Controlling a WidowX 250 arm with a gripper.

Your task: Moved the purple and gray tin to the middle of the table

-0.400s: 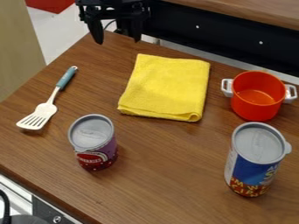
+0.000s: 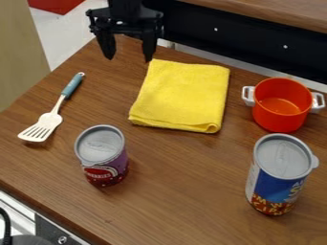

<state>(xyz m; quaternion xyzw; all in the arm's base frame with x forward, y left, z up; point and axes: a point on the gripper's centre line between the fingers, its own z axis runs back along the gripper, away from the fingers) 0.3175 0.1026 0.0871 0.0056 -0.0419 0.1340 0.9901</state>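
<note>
Both sides of the purple tin [image 2: 107, 167], upright near the front of the bench [image 2: 176, 191], straddle evenly with the empty, wide-spread jaws, then squeeze just below the gray lid [image 2: 100, 143] and lift level toward the middle.

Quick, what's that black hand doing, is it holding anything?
The hand is open and empty, above the table's far edge, near the cloth.
</note>
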